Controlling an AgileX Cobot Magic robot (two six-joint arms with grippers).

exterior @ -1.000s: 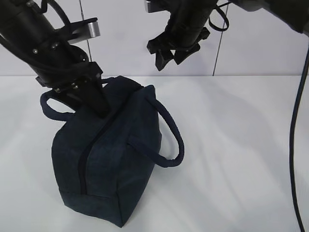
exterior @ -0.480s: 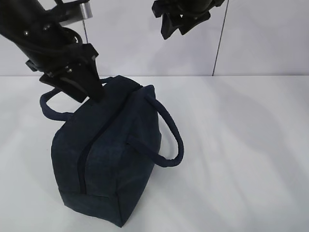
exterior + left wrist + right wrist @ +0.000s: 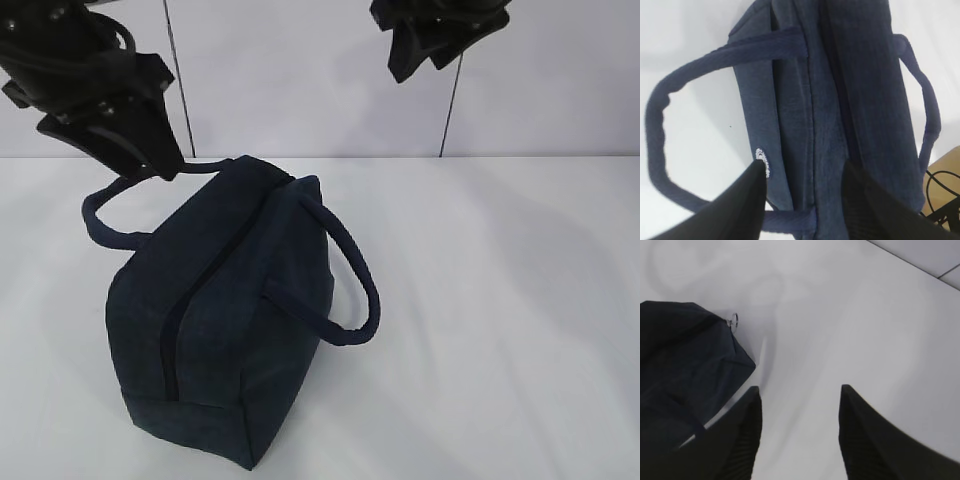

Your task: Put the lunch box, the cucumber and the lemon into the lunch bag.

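One lunch bag zipped on white table, ring pull showing

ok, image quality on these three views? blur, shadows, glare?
Exterior view: sharp, soft arm shadows on the white table, lunch bag nearly black. Left wrist view: bag slightly soft, fingers blurred. Right wrist view: hazy, faint shadows, ring pull small but discernible.

Bright, even light from overhead washes the white worktop; soft grey shadows spread across it beyond the jaws. The jaws themselves look blurred and dark in both wrist views.
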